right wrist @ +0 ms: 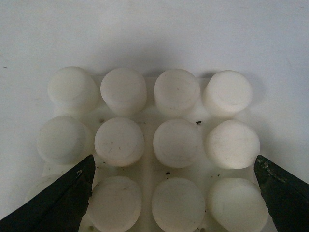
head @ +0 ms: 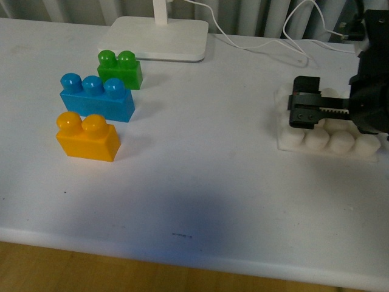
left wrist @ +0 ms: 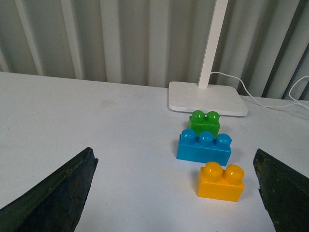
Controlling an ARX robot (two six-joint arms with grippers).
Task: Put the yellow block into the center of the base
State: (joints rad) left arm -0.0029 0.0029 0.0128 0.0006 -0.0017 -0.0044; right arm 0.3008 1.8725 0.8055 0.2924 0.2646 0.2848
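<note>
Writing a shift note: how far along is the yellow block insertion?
Nothing is done yet: the yellow block sits ungrasped on the table. In hand: the open right gripper is over the empty base, and the open left gripper faces the block. Left: grasp, carry, press into the centre.

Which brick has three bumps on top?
The blue brick, middle of the row. The green brick and the yellow block have only two each.

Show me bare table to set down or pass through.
Bare: mid-table between the yellow block and the base, plus the front strip. Crowded: blue brick, green brick, lamp foot behind the block; right gripper over the base.
</note>
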